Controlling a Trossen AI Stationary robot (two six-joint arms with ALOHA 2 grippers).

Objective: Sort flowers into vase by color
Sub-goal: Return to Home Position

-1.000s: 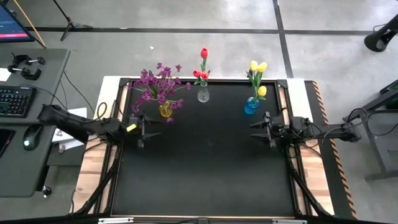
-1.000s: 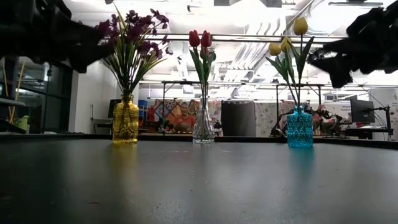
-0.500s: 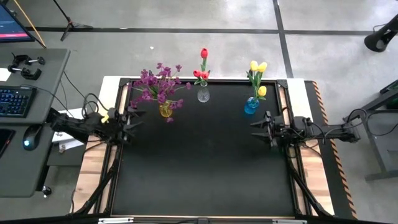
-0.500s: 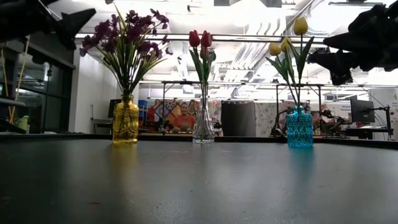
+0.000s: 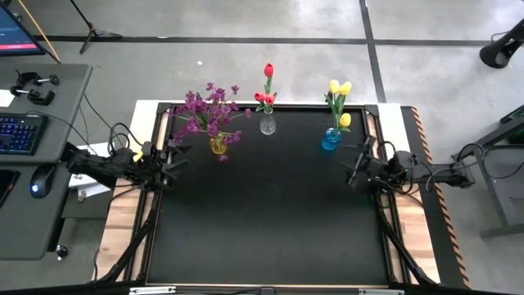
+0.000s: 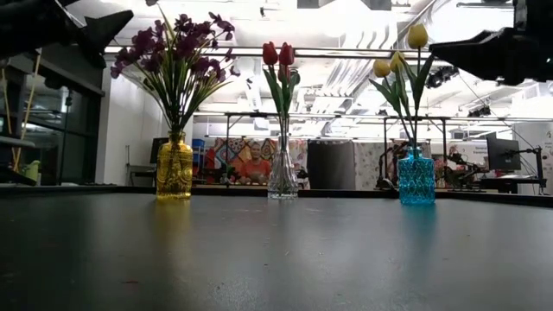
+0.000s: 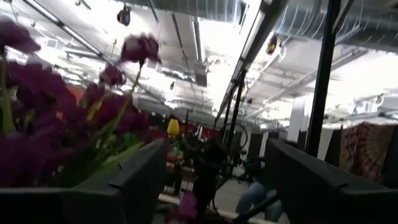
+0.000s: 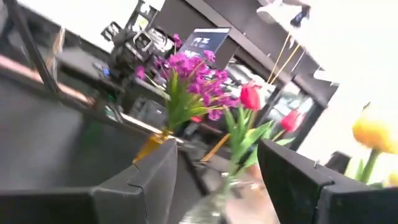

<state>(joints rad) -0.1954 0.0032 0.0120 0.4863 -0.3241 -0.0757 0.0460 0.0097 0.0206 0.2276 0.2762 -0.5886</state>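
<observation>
Three vases stand in a row along the table's far edge. The yellow vase holds bushy purple sprays. A clear vase holds red tulips, and the blue vase holds yellow tulips. All stems stand inside the vases. My left gripper hovers open at the table's left edge, beside the purple sprays. My right gripper hovers open near the right edge, just on the near side of the blue vase, and touches nothing. The right wrist view shows the purple sprays and red tulips beyond its fingers.
The black mat stretches bare from the vases to the near edge. Wooden table borders run down both sides. A desk with keyboard and mouse stands left of the table. In the low view both grippers hang high at the top corners.
My left gripper drew back from the purple sprays toward the table's left edge, then held still. In the last half second my right gripper rose and tipped its fingers upward, staying open near the blue vase. The flowers and vases have not moved.
</observation>
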